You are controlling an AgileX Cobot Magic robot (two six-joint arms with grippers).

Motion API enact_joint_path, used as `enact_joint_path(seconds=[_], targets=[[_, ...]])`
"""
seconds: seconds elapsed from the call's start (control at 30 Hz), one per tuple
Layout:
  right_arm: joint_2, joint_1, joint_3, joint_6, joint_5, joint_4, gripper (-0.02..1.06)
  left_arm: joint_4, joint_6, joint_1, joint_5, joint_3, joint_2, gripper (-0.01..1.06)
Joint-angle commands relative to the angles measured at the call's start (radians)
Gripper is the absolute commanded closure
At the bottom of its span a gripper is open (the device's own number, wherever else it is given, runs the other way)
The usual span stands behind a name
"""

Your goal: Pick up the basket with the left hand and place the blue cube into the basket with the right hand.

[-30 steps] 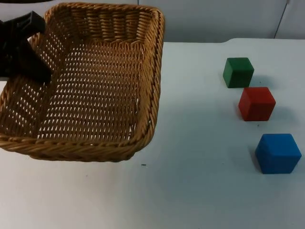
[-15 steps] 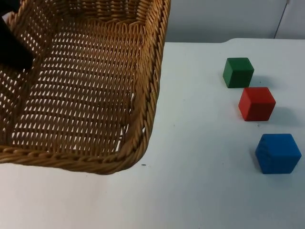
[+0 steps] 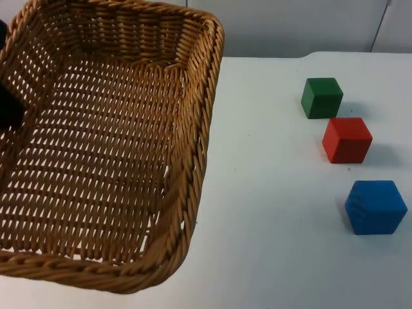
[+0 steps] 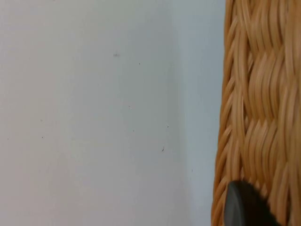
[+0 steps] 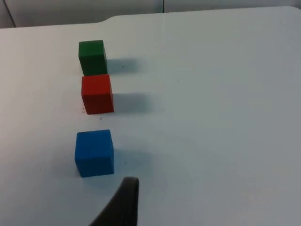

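Observation:
The woven wicker basket (image 3: 193,161) hangs above the table's left side, tilted and close to the top camera. My left gripper (image 3: 8,106) is shut on its left rim. In the left wrist view a black fingertip (image 4: 244,207) presses against the basket's woven wall (image 4: 258,94). The blue cube (image 3: 375,206) rests on the table at the right, nearest the front edge. My right gripper (image 5: 123,202) waits a short way in front of the blue cube (image 5: 94,153), off it and holding nothing.
A red cube (image 3: 347,140) and a green cube (image 3: 321,97) stand in a row behind the blue one, close together. White table (image 3: 270,193) lies bare between basket and cubes. The grey partition wall (image 3: 296,26) ends the table at the back.
The basket has risen toward the top camera and swung forward, looking larger now. The left gripper has slid to the picture's left edge. The cubes have not moved.

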Motion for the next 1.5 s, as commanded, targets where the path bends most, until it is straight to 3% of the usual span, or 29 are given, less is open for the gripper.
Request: enact_joint_path(seconds=[0.0, 0.23, 0.47, 0.7, 0.8, 1.0, 1.07, 1.13, 1.17, 1.27, 1.4, 1.47], targets=[[-0.003, -0.005, -0.025, -0.004, -0.003, 0.017, 0.02, -0.027, -0.037, 0.000, -0.002, 0.003, -0.012, 1.05], [0.161, -0.005, -0.098, -0.031, -0.028, 0.065, 0.02, -0.040, -0.048, 0.000, -0.002, 0.003, -0.012, 1.05], [0.491, -0.005, -0.181, -0.084, -0.197, 0.167, 0.04, -0.040, -0.070, 0.000, -0.003, 0.003, -0.010, 1.05], [0.750, 0.002, -0.211, -0.120, -0.287, 0.236, 0.05, -0.038, -0.087, 0.000, -0.001, 0.003, -0.010, 1.05], [0.934, 0.056, -0.211, -0.128, -0.375, 0.286, 0.05, -0.038, -0.089, 0.000, -0.001, 0.003, -0.010, 1.05], [1.108, 0.179, -0.211, -0.049, -0.491, 0.276, 0.05, -0.038, -0.089, 0.000, -0.003, 0.003, -0.010, 1.05], [1.195, 0.246, -0.220, 0.030, -0.538, 0.218, 0.05, -0.038, -0.089, 0.000, -0.003, 0.003, -0.010, 1.05], [1.300, 0.324, -0.245, 0.240, -0.556, 0.045, 0.05, -0.038, -0.089, 0.000, -0.003, 0.003, -0.010, 1.05], [1.300, 0.324, -0.245, 0.240, -0.556, 0.045, 0.05, -0.038, -0.089, 0.000, -0.003, 0.003, -0.010, 1.05], [1.399, 0.388, -0.274, 0.439, -0.552, -0.129, 0.05, -0.038, -0.089, 0.000, -0.003, 0.003, -0.010, 1.05], [1.480, 0.424, -0.284, 0.580, -0.574, -0.235, 0.05, -0.034, -0.089, 0.000, -0.003, 0.003, -0.010, 1.05], [1.502, 0.424, -0.284, 0.605, -0.583, -0.242, 0.05, -0.034, -0.089, 0.000, -0.003, 0.003, -0.010, 1.05]])
